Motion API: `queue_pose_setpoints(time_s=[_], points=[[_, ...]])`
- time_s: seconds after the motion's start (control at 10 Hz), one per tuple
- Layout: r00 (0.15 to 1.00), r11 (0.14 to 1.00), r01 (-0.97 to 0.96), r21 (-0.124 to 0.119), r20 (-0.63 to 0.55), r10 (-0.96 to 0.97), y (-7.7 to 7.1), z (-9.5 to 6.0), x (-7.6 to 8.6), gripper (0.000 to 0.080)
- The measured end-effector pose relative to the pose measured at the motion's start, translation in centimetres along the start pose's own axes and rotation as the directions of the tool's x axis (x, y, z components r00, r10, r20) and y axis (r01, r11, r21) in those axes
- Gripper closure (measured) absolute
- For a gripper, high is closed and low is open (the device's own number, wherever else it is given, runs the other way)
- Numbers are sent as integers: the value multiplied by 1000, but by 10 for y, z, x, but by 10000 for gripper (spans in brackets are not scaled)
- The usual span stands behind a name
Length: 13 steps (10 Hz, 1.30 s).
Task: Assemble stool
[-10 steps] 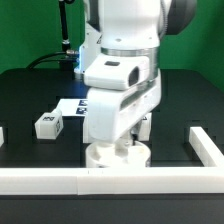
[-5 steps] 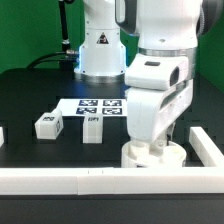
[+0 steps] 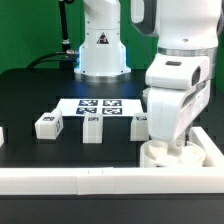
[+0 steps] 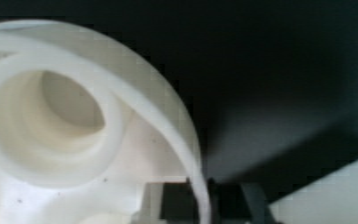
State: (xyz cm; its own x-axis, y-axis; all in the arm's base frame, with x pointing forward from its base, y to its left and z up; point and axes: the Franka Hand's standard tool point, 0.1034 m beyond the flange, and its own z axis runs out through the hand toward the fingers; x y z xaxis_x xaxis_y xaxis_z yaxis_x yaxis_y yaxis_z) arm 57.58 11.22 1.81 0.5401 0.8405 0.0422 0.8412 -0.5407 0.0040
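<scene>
The white round seat disc (image 3: 178,156) lies on the black table in the corner formed by the front and right rails. In the wrist view the seat disc (image 4: 69,110) fills the left half of the picture, socket holes showing. My gripper (image 3: 166,143) stands right over the disc; in the wrist view the gripper (image 4: 206,201) is shut on the disc's rim, one finger (image 4: 167,203) inside and one outside. Three short white legs lie on the table: one (image 3: 47,125) at the exterior view's left, one (image 3: 92,128) in the middle, one (image 3: 138,124) just beside my arm.
The marker board (image 3: 100,105) lies flat behind the legs. A long white rail (image 3: 70,180) runs along the front, and another white rail (image 3: 211,147) runs along the exterior view's right. The robot base (image 3: 100,50) stands at the back.
My arm has moved to the exterior view's right with the seat disc in its grip, from the middle of the front rail into the right corner. The legs have not moved.
</scene>
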Motion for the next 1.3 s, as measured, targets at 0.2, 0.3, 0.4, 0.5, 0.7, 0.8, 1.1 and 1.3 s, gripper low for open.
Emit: queue_pose_setpoints(time_s=[0.2, 0.3, 0.4, 0.5, 0.7, 0.8, 1.1, 1.3], points=[[1000, 1000, 1, 0, -1, -1, -1, 0, 1, 774], [1000, 1000, 1, 0, 0, -1, -1, 0, 0, 671], [1000, 1000, 1, 0, 0, -1, -1, 1, 0, 671], [1000, 1000, 1, 0, 0, -1, -1, 1, 0, 529], [1000, 1000, -2, 2, 6, 2, 2, -5, -2, 392], [1000, 1000, -4, 4, 13, 4, 4, -14, -3, 223], [1000, 1000, -12, 0, 28, 12, 12, -48, -7, 154], [999, 1000, -29, -8, 31, 29, 22, -58, -29, 151]])
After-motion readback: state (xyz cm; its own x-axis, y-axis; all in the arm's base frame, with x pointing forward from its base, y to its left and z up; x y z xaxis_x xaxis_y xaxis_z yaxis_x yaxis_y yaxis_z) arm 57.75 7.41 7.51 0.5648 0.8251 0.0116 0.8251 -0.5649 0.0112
